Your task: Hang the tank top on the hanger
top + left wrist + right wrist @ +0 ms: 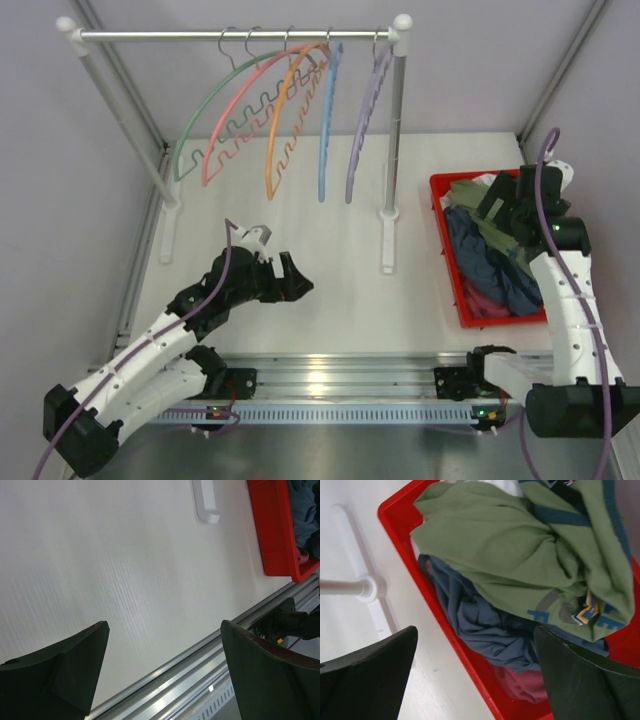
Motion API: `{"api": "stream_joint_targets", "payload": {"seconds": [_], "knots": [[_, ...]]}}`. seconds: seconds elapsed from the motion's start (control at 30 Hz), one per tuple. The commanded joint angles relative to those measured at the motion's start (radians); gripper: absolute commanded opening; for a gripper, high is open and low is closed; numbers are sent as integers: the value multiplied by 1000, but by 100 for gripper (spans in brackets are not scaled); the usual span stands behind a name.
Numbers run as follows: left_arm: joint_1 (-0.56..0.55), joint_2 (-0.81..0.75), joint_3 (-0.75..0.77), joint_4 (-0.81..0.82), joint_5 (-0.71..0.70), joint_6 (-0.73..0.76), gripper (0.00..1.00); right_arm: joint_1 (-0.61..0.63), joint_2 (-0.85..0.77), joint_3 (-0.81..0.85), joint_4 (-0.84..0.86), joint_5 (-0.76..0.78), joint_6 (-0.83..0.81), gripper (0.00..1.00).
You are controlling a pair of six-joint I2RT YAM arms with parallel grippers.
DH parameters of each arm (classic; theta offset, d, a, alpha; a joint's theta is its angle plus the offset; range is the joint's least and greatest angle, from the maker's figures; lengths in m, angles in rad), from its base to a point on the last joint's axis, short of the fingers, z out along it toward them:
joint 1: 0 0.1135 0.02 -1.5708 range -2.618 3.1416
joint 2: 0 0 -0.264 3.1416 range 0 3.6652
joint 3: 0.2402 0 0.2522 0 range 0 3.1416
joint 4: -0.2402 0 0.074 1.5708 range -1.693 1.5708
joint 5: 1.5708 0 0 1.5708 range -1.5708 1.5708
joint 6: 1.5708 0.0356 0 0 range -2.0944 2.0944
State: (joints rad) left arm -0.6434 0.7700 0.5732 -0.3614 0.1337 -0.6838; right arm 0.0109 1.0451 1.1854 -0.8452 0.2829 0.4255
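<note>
tank top: we see the olive-green sleeveless tank top with dark navy trim [495, 550] crumpled on top of the pile in the red plastic bin [392, 510], at the right side of the white table [330, 290]. Its blue-and-white chest graphic [585, 612] faces up near the lower edge of the heap.

under it: a dark blue garment [480, 625] sits right below the tank top and touches it. A bit of maroon cloth [520, 685] peeks out lower down.

hanger: the thin green curved plastic hanger [215, 95] hangs by its hook near the middle of the metal rail of the white-post rack [150, 35], at the far side of the table and well apart from the bin.

right pincer: the right pincer [475, 630] is above the bin with its jaws spread wide and nothing between them. The wrist view looks down onto the clothes.

left pincer: the left pincer [163, 627] is over bare table on the left with its jaws wide apart too, and it grips nothing. From the wrist view we can't tell whether the fingertips touch the surface.
</note>
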Motion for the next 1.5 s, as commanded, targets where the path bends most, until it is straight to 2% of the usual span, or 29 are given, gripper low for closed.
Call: {"api": "stream_joint_targets", "payload": {"seconds": [0.0, 0.2, 0.5, 0.53, 0.6, 0.63, 0.7, 0.73, 0.8, 0.83, 0.93, 1.1, 1.13, 1.27, 1.47], "knots": [[-4, 6, 4, 64, 10, 15, 98, -63, 27, 71, -49, 28, -59, 100], [-2, 43, 5, 88, 38, 26, 99, -141, 133, 62, 44, 9, -74, 100], [-4, 55, 24, 82, 53, 43, 98, -144, 426, 122, 133, 7, -21, 100], [-4, 55, 25, 73, 50, 46, 98, -144, 450, 115, 153, 15, -21, 96], [-2, 49, 30, 67, 47, 50, 98, -144, 464, 102, 166, 32, -19, 87], [-4, 48, 28, 64, 47, 52, 99, -144, 473, 92, 179, 36, -19, 76], [-4, 49, 31, 56, 41, 55, 99, -144, 474, 82, 186, 32, -17, 63], [-4, 48, 31, 53, 40, 55, 98, -144, 472, 82, 184, 32, -17, 40], [-4, 49, 33, 47, 40, 55, 99, -144, 457, 92, 169, 30, -13, 16], [-4, 48, 36, 44, 38, 56, 99, -144, 429, 98, 164, 32, -11, 0], [-4, 38, 53, 23, 27, 62, 98, -140, 357, 154, 114, -10, -16, 0], [-2, 22, 119, -28, 12, 78, 98, -46, 264, 397, -44, -21, -53, 0], [-4, 17, 126, -43, 7, 82, 99, 27, 241, 437, -93, -11, -57, 0], [-4, -5, 192, -80, -6, 90, 98, 182, 204, 621, -210, 59, -47, 0], [-4, -35, 280, -146, -40, 98, 98, 383, 155, 678, -305, 73, -11, 0]]}}
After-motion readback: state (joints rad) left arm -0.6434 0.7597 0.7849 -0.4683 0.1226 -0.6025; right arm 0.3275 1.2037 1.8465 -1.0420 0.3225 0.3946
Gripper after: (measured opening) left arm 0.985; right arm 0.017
